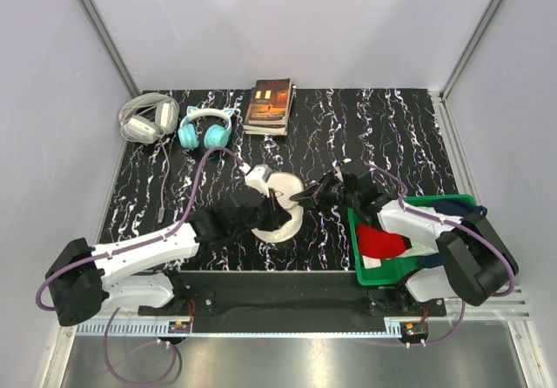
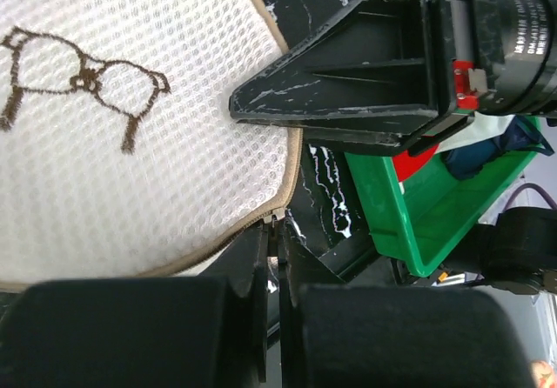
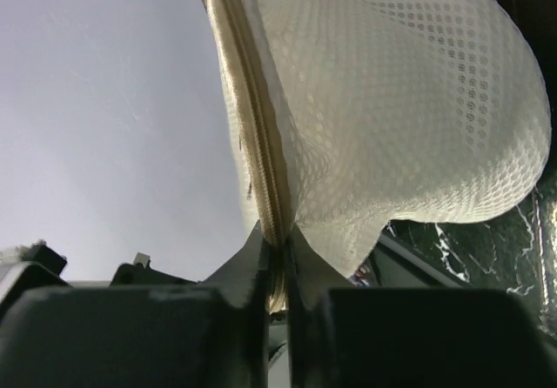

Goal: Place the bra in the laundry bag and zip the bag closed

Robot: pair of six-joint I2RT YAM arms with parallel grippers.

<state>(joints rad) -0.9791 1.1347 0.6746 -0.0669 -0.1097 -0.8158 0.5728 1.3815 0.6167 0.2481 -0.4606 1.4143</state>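
Bag: your laundry bag lies on the table, between your two arms.
Left gripper: your left gripper is pinched tight on the bag's rim seam, at its right side.
Right gripper: your right gripper is clamped on the zip rim at the bag's right, and the seam runs straight away from it.
Bra: the bra is out of sight, likely already inside the bag.
Next: both arms are at the rim, so the pull probably follows the zip.
Writing: none is legible. There is only a brown line drawing on the bag, and the title of the book beyond the bag is too small to read.
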